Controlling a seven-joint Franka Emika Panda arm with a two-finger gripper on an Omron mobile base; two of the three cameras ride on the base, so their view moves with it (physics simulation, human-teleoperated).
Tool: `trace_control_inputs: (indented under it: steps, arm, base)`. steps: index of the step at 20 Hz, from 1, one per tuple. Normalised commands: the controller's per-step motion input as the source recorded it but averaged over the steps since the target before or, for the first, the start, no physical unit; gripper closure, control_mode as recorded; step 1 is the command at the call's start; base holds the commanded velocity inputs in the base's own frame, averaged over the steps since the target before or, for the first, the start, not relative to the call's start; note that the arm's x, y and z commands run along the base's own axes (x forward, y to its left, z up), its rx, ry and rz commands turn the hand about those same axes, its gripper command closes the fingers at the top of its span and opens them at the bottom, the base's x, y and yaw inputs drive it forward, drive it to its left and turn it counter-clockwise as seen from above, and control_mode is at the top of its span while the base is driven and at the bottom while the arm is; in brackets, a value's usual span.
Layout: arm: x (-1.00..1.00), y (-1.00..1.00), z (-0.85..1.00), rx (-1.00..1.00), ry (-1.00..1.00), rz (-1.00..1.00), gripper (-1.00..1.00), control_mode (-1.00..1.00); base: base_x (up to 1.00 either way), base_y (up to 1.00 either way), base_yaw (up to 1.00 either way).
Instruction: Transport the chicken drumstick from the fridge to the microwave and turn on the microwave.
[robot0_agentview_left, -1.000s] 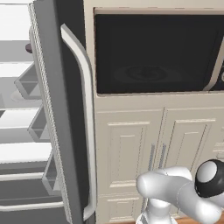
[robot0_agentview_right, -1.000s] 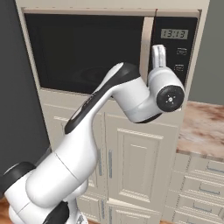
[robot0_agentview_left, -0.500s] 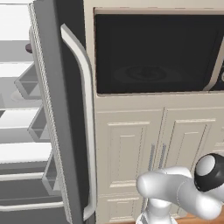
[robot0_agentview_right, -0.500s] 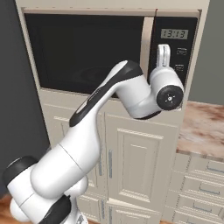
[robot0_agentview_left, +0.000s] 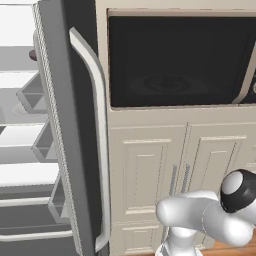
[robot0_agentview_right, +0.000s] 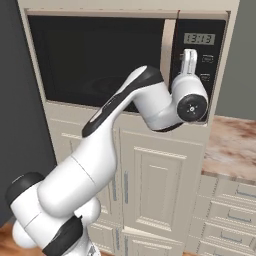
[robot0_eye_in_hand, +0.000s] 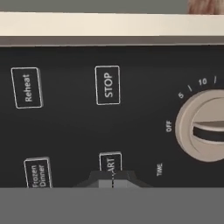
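Microwave (robot0_agentview_right: 100, 57) door is closed, its black glass showing the faint round plate (robot0_agentview_left: 167, 83) inside; the chicken drumstick cannot be made out through the dark glass, so I judge it is inside but cannot confirm. Beside it to the left, the fridge (robot0_agentview_left: 65, 125) door hangs open, with its long curved handle (robot0_agentview_left: 97, 135) facing out and white shelves (robot0_agentview_left: 22, 132) behind.

The arm reaches up to the control panel (robot0_agentview_right: 199, 55) on the right of the microwave. The hand (robot0_eye_in_hand: 112, 179) is clenched with nothing in it, its two tips pressed together into a single blunt point, which suits pushing a small button better than spread fingers would. In the hand view those tips sit right at the START button (robot0_eye_in_hand: 110, 162), with the STOP button (robot0_eye_in_hand: 107, 85) above it and the timer dial (robot0_eye_in_hand: 203, 127) off to one side. This looks like the last step: pressing start.
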Motion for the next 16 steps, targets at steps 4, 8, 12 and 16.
trace_control_inputs:
  steps: [4, 8, 12, 16]
  arm:
    - [0.21, -0.04, 0.00, 0.08, 0.00, -0.03, 1.00, -1.00]
    - [0.25, -0.06, 0.00, 0.08, 0.00, -0.02, 1.00, -1.00]
    - [0.27, -0.10, 0.00, 0.09, 0.00, -0.02, 1.00, -1.00]
    - [0.29, -0.13, -0.01, 0.09, 0.00, -0.02, 1.00, -1.00]
  base:
    - [0.00, 0.00, 0.00]
    - [0.00, 0.00, 0.00]
    - [0.00, 0.00, 0.00]
    - [0.00, 0.00, 0.00]
